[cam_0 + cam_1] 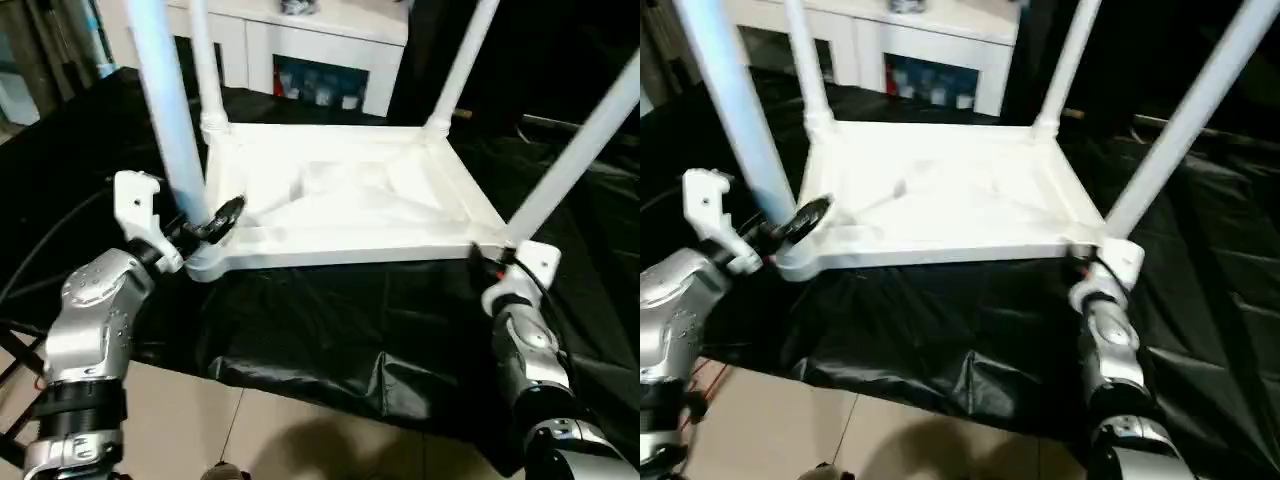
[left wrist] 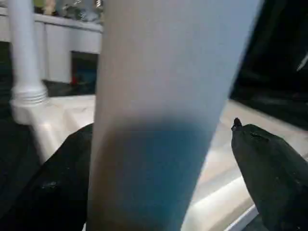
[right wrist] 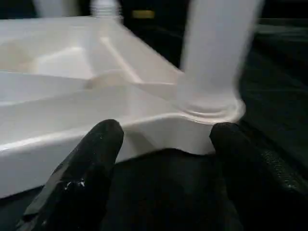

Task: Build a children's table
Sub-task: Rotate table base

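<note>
Now children's table upside down, four legs up; left end effector fingers straddle near-left leg, contact unclear; right end effector open just before near-right corner socket; press leg straight down, steady top.

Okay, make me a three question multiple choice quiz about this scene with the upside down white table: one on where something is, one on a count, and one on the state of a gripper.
1. Where is the left gripper?
A. At the near-left leg, just above its socket
B. On the white cabinet
C. On the floor

2. How many legs stand up from the table top?
A. Two
B. Three
C. Four

3. What state is the right gripper in?
A. Shut on a leg
B. Open, just short of the near-right corner
C. Shut on the black cloth

Answers: 1 A, its fingers sit either side of that leg; 2 C, one leg rises from each corner; 3 B, the fingers stand apart with nothing between them.
</note>
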Tool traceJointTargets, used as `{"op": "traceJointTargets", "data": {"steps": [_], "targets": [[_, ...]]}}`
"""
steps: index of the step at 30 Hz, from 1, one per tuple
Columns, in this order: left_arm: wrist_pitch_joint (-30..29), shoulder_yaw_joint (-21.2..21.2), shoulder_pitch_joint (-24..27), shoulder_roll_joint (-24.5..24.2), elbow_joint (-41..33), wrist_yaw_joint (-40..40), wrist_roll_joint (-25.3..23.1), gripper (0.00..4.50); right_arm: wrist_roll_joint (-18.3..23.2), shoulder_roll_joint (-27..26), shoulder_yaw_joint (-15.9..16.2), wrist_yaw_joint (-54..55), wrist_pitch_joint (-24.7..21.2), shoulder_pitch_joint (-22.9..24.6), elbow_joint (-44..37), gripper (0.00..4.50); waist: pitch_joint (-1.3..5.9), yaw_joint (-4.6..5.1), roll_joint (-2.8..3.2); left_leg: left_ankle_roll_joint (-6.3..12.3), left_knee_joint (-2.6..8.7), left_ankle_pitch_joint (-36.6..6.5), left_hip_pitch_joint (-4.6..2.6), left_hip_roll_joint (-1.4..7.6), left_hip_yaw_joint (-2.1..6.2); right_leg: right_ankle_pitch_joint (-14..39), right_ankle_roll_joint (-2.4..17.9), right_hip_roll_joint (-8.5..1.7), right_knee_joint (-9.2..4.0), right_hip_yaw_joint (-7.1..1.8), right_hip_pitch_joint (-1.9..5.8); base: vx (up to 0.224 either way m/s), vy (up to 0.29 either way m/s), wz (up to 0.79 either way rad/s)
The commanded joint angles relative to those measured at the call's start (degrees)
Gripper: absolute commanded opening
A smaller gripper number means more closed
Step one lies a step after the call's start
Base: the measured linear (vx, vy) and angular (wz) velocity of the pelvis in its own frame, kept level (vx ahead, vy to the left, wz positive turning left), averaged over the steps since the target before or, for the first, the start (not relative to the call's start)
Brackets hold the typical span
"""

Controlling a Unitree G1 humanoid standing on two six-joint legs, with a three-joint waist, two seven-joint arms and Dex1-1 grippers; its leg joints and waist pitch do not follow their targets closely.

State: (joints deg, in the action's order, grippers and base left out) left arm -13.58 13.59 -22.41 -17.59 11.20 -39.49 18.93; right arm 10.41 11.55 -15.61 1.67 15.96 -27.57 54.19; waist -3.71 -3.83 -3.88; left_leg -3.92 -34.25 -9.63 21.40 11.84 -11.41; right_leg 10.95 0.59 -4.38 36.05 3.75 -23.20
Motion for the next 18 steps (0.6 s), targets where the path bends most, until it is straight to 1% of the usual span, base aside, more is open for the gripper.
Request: {"op": "traceJointTargets", "data": {"steps": [1,2,4,5,6,7,8,9,10,11,12,13,14,16,17,18], "targets": [[-1.5,-2.4,-0.4,0.4,-1.4,-2.7,1.7,4.45,-0.4,1.1,-1.5,2.2,-1.4,-0.1,0.1,3.36,4.11,-0.03,0.74,-1.12,3.99,-15.4,-1.17,1.12,0.62,11.1,8.6,-2.94,-4.36,-2.63,1.98,0.000,0.000,0.00],[-3.2,-3.6,0.7,-0.1,-2.9,-5.3,2.6,4.45,-0.2,1.3,-1.1,1.1,-3.1,-0.7,1.1,3.36,4.10,-0.03,0.69,-1.00,4.00,-15.3,-1.11,1.13,0.62,10.9,8.6,-2.94,-4.35,-2.63,2.04,0.000,0.000,0.00],[-4.3,-4.2,1.4,-0.5,-3.8,-6.8,3.4,4.45,-0.1,1.5,-0.8,-0.1,-3.7,-1.2,1.9,3.36,4.05,-0.04,0.68,-0.75,4.01,-15.6,-1.06,1.14,0.59,11.4,8.6,-2.95,-4.43,-2.62,2.05,0.000,0.000,0.00],[-6.4,-5.5,2.7,-1.5,-5.5,-9.9,4.8,4.45,-0.5,1.7,0.0,-1.4,-4.6,-2.5,3.2,3.36,4.08,0.13,0.76,-0.84,4.01,-15.6,-0.88,1.18,0.68,11.5,8.9,-3.04,-4.28,-2.61,2.20,0.000,0.000,0.00],[-6.4,-5.5,2.7,-1.5,-5.5,-9.9,4.8,4.45,-0.5,1.7,0.0,-1.4,-4.6,-2.5,3.2,3.36,4.11,0.17,0.80,-0.84,4.03,-15.7,-0.91,1.19,0.70,11.6,9.2,-3.07,-4.25,-2.59,2.16,0.000,0.000,0.00],[-7.4,-6.2,3.7,-2.3,-6.7,-11.8,5.9,4.45,-0.6,1.7,0.2,-1.9,-5.0,-3.1,3.6,3.36,4.03,0.24,0.85,-0.90,4.02,-15.9,-1.03,1.24,0.65,11.8,9.2,-3.00,-4.32,-2.61,2.03,0.000,0.000,0.00],[-8.8,-7.1,4.8,-3.1,-8.4,-14.0,7.4,4.45,-0.7,1.7,0.7,-3.0,-5.7,-3.9,4.2,3.36,4.05,0.30,0.45,-0.77,4.05,-15.7,-0.91,1.33,0.71,12.0,9.4,-3.10,-4.12,-2.59,2.19,0.000,0.000,0.00],[-9.6,-7.6,5.5,-3.6,-9.5,-15.4,8.5,4.45,-0.8,1.6,1.1,-3.7,-6.3,-4.3,4.5,3.36,4.00,0.30,0.60,-0.71,4.04,-15.7,-0.93,1.28,0.61,12.1,9.4,-3.05,-4.24,-2.64,2.10,0.000,0.000,0.00],[-11.1,-8.4,6.4,-4.4,-11.2,-17.0,9.9,4.45,-1.3,1.6,1.9,-4.6,-7.1,-5.0,5.2,3.36,3.93,0.49,0.05,-0.57,4.02,-15.6,-0.87,1.25,0.50,12.4,9.5,-2.93,-4.34,-2.65,2.06,0.000,0.000,0.00],[-11.4,-8.6,6.5,-4.5,-11.4,-17.2,10.1,4.45,-1.5,1.5,2.1,-4.8,-7.3,-5.1,5.3,3.36,3.88,0.40,0.44,-0.76,4.10,-15.2,-0.91,1.34,0.58,12.4,9.5,-3.01,-4.24,-2.69,2.05,0.000,0.000,0.00],[-12.5,-9.0,7.2,-5.1,-12.6,-18.3,11.0,4.45,-2.1,1.4,3.0,-5.6,-8.1,-5.5,5.8,3.36,3.87,0.54,0.15,-0.89,4.03,-15.3,-0.87,1.33,0.53,12.5,9.5,-2.95,-4.19,-2.66,2.07,0.000,0.000,0.00],[-14.8,-9.9,8.1,-5.9,-15.0,-20.1,12.8,4.45,-3.4,1.1,4.6,-7.1,-9.5,-6.6,7.0,3.36,3.91,0.50,0.04,-0.85,4.05,-15.1,-0.85,1.30,0.56,13.0,9.5,-3.02,-4.14,-2.66,2.15,0.000,0.000,0.00],[-15.4,-10.2,8.3,-5.8,-15.9,-20.4,13.4,4.45,-3.6,0.9,5.0,-7.8,-10.3,-7.1,7.5,3.36,3.89,0.73,0.17,-0.95,4.11,-14.8,-0.73,1.31,0.63,13.0,9.6,-3.04,-4.11,-2.66,2.26,0.000,0.000,0.00],[-16.6,-10.8,8.4,-5.7,-17.0,-20.8,14.2,4.45,-4.1,0.5,5.8,-8.8,-11.7,-7.9,8.4,3.36,3.81,0.92,0.09,-1.01,4.04,-15.1,-0.81,1.29,0.51,13.3,9.6,-2.97,-4.27,-2.72,2.13,0.000,0.000,0.00],[-17.2,-11.2,8.4,-5.7,-17.7,-21.0,14.7,4.45,-4.5,0.2,6.3,-9.5,-12.4,-8.3,8.9,3.36,3.85,0.94,0.15,-1.07,4.03,-14.9,-0.84,1.29,0.54,13.3,9.6,-2.98,-4.19,-2.75,2.20,0.000,0.000,0.00],[-18.5,-12.0,8.3,-5.7,-18.8,-21.2,15.7,4.45,-5.2,-0.4,7.4,-11.1,-13.2,-9.2,9.8,3.36,3.85,1.03,0.17,-1.19,4.04,-14.9,-0.83,1.34,0.57,13.2,9.7,-3.03,-4.15,-2.77,2.17,0.000,0.000,0.00]]}}
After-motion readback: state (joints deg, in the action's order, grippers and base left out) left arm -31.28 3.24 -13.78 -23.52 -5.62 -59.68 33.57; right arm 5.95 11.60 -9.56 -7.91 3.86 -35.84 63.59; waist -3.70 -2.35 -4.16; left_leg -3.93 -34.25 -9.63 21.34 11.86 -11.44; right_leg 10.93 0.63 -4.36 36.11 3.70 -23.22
